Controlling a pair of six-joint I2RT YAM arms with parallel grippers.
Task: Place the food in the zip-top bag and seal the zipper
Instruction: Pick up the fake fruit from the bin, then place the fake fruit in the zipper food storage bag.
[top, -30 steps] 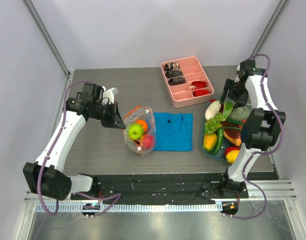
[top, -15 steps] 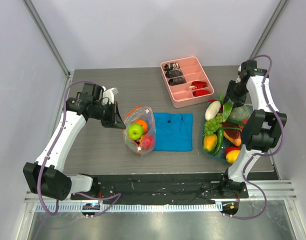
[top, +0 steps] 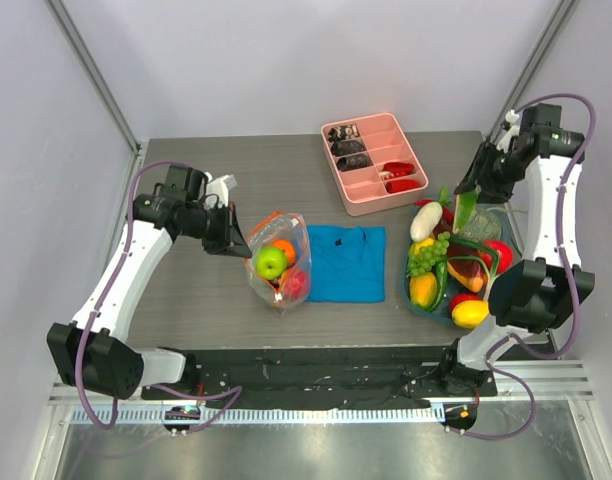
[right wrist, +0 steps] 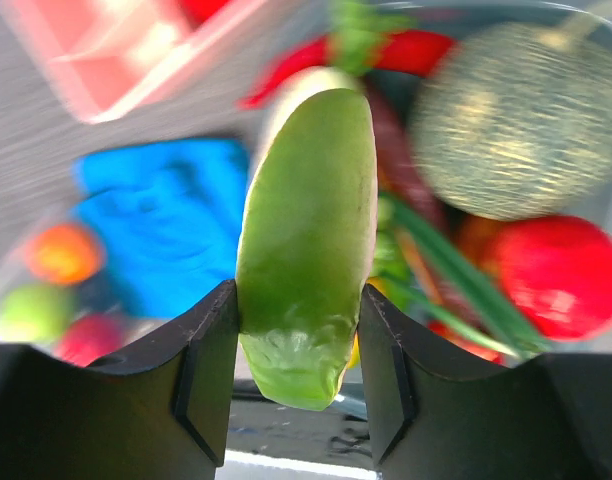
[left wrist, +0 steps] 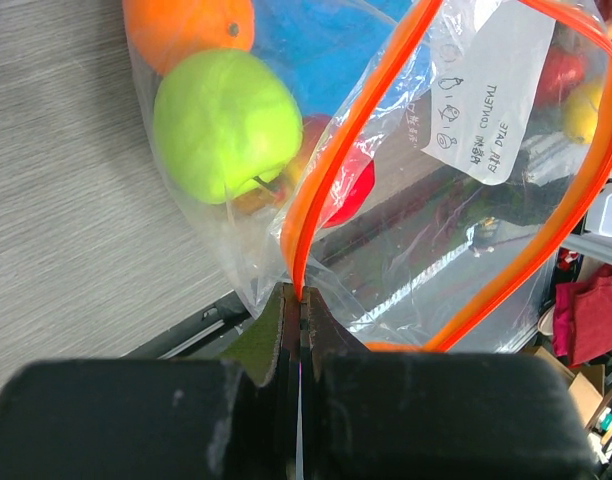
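While left fingers pinch zipper, right fingers clamp watermelon slice

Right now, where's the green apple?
Top view, left of centre: the green apple sits inside the zip-top bag, beside the orange, just left of the blue cloth. The left gripper pinches the bag's zipper.

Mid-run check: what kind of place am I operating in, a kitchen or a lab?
Most likely a lab test cell: blank white panels enclose the grey table, a metal rail runs along its near edge, and the food is glossy toy produce.
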